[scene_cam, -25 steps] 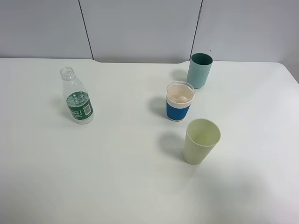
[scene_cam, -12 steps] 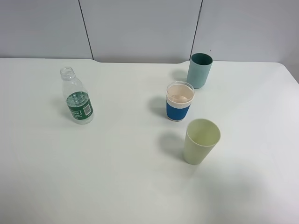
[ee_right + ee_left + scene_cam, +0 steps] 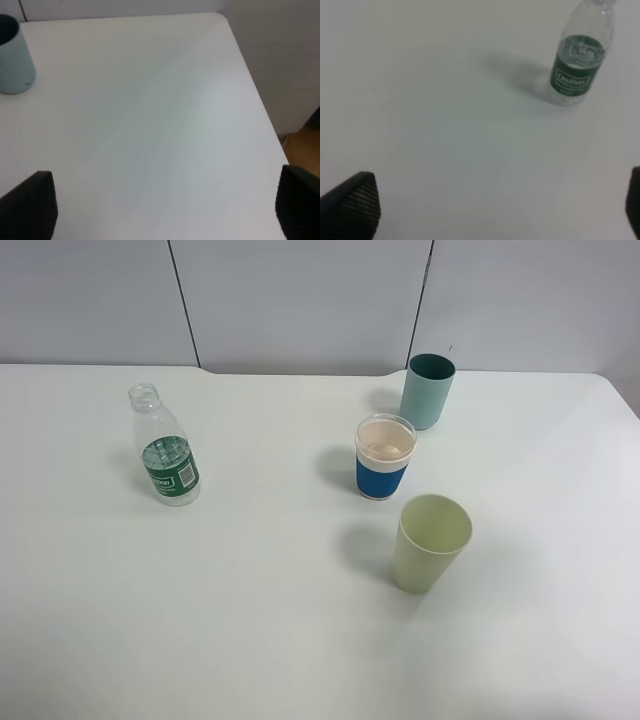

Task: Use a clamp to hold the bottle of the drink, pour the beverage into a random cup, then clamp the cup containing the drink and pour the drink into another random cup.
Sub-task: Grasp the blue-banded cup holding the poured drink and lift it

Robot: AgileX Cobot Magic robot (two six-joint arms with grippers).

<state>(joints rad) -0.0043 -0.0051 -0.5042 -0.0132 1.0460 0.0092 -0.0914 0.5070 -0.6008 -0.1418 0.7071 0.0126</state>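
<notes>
Spread wide with nothing between at left gripper (image 3: 492, 205); beyond, well apart, bottle (image 3: 579, 60) upright on table (image 3: 445, 125). Spread wide and empty at right gripper (image 3: 162, 205), teal cup (image 3: 12, 57) farther off. Banded cup (image 3: 385, 458) upright between teal cup and green cup (image 3: 430, 542).

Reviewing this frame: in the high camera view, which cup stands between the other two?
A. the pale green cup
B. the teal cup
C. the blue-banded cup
C: the blue-banded cup sits in the middle of the row, with the teal cup farther back toward the wall and the pale green cup nearer the camera.
</notes>
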